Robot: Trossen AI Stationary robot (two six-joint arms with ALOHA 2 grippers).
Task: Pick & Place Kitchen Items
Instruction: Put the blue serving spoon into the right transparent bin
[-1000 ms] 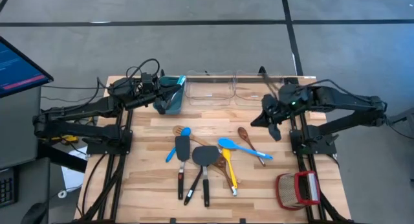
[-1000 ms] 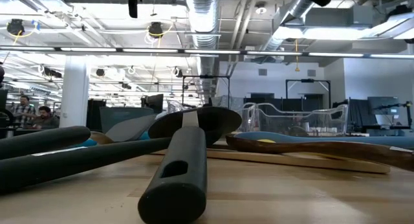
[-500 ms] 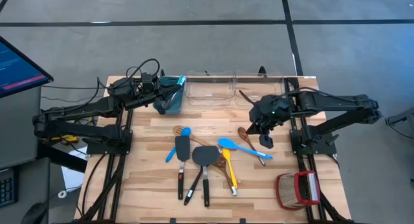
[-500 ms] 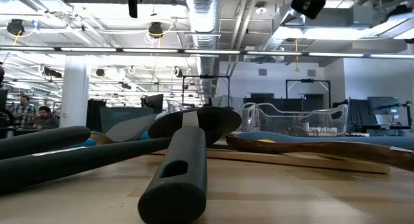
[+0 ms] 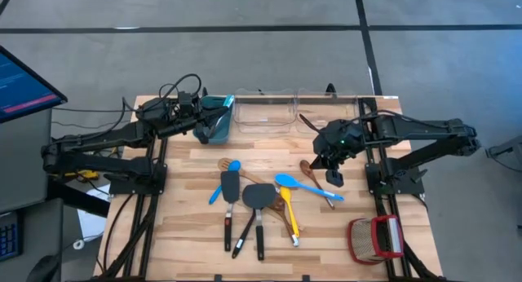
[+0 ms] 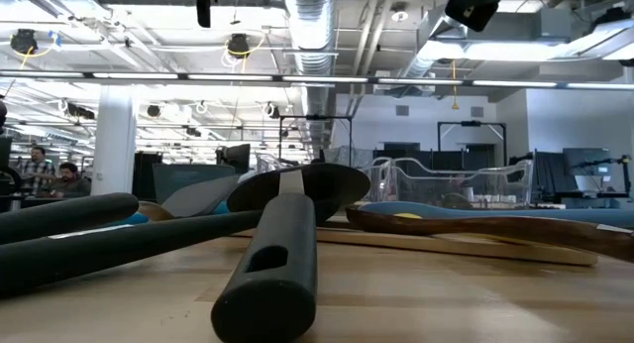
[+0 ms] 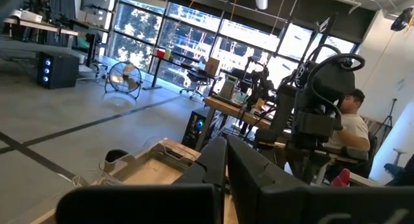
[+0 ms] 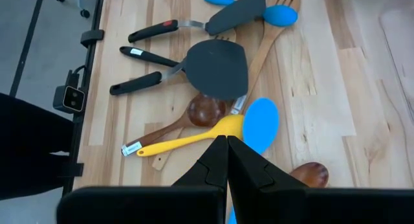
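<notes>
— Bench status? Pale wooden bench carries black spatulas, wooden, blue and yellow spoons mid-surface.
— My pincers? Right pincer shut, empty, above them; left pincer shut at teal rectangular bin.

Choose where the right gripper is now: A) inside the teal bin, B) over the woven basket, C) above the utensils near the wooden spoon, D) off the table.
C: in the high view the right gripper, fingers shut, hangs beside the wooden spoon.
</notes>
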